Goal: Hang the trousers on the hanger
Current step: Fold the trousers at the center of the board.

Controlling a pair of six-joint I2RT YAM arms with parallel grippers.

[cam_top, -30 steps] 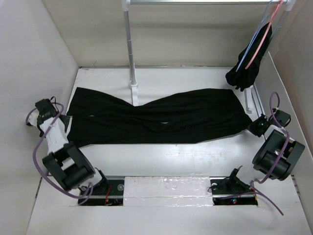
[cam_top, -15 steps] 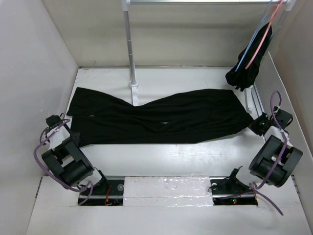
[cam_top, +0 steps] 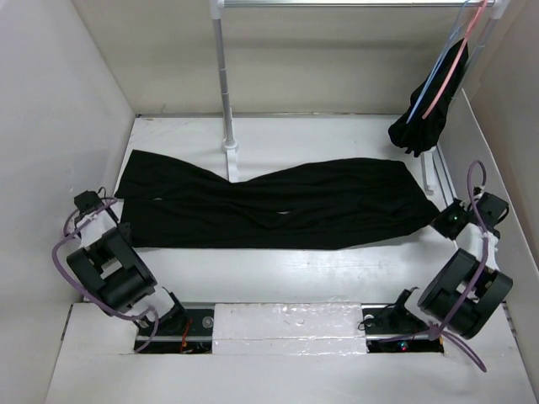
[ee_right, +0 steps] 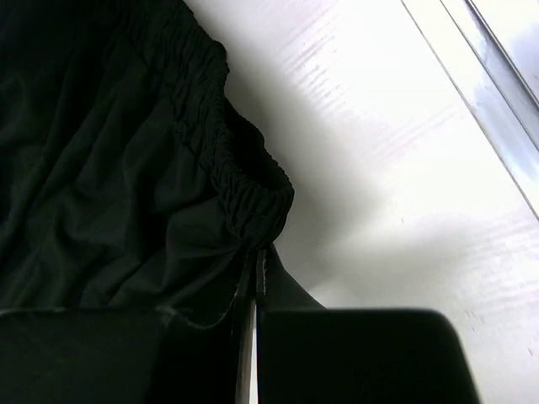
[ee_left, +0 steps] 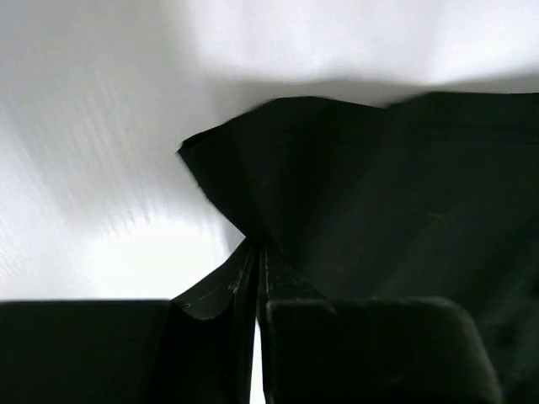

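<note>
Since a second ago the left arm has folded back from its outstretched reach, and the right arm has lifted slightly. The cloth has barely shifted.

The trousers (cam_top: 278,206) lie flat across the white counter (cam_top: 278,273), with the legs to the left and the waist to the right.

- **Left gripper** (ee_left: 257,273): fingers together, pinching the near leg cuff corner (ee_left: 202,156). The fabric is tented up into the pinch.
- **Right gripper** (ee_right: 253,278): fingers together on the elastic waistband (ee_right: 232,168) at its near corner.
- **Light-blue hanger** (cam_top: 432,80): not on the counter. It hangs from the rail (cam_top: 354,3) at far right, beside a pink hanger (cam_top: 450,71) carrying a small black garment (cam_top: 417,126).

Handling, as I judge it:
- The cloth is light, limp and wide, so it will sag between the two holds and drag on the counter unless both ends lift together.
- The waistband is the thickest, least slippery hold.
- The cuff pinch is thin and could slip.
- The hanger rod is slim, so the trousers need to drape near their middle or they will slide off.
</note>
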